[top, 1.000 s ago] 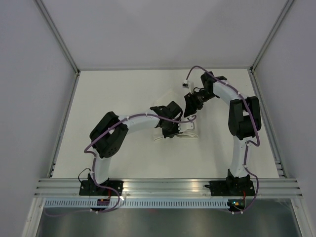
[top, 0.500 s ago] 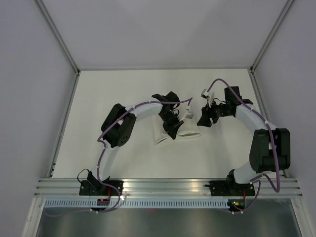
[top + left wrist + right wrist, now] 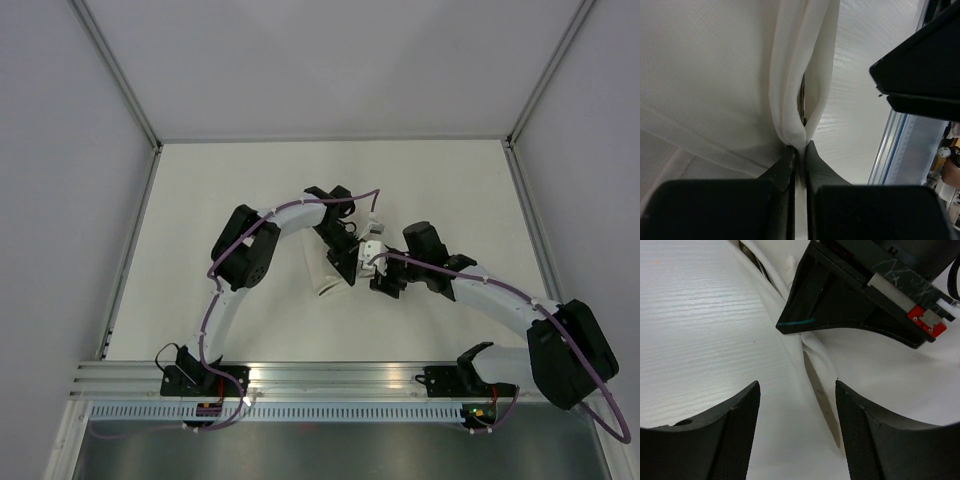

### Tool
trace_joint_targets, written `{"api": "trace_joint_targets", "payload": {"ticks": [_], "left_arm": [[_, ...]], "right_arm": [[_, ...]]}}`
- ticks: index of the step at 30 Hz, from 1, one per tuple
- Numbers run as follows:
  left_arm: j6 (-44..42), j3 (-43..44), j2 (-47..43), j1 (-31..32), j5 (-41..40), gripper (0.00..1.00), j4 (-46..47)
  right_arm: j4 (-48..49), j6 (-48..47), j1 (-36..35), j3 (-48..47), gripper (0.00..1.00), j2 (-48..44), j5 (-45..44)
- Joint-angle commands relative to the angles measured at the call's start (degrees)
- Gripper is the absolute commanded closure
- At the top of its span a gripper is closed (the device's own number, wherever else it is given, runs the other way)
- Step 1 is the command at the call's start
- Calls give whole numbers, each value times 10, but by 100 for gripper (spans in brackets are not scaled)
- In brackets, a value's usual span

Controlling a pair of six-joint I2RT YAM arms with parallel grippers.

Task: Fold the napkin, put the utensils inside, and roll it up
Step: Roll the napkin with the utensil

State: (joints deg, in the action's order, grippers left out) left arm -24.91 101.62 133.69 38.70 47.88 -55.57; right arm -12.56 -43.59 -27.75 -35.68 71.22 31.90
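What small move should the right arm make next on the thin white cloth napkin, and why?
Probably lower the right gripper and close on the thin white cloth napkin beneath it. Its jaws stand open over the cloth, while the left gripper pinches a fold just ahead.

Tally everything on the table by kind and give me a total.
robot arms: 2 (left arm, right arm)
napkin: 1
utensils: 1 showing, a dark sliver inside the napkin's fold; any others are hidden
total: 4 visible
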Motion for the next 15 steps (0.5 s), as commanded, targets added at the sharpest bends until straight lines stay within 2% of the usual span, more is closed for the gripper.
{"api": "trace_joint_targets", "payload": {"ticks": [1, 15], "left_arm": [[3, 3, 39, 1, -16, 98, -24], [-8, 16, 54, 0, -3, 98, -35]], "right_arm": [[77, -34, -32, -5, 33, 22, -54], [121, -66, -104, -18, 34, 124, -122]]}}
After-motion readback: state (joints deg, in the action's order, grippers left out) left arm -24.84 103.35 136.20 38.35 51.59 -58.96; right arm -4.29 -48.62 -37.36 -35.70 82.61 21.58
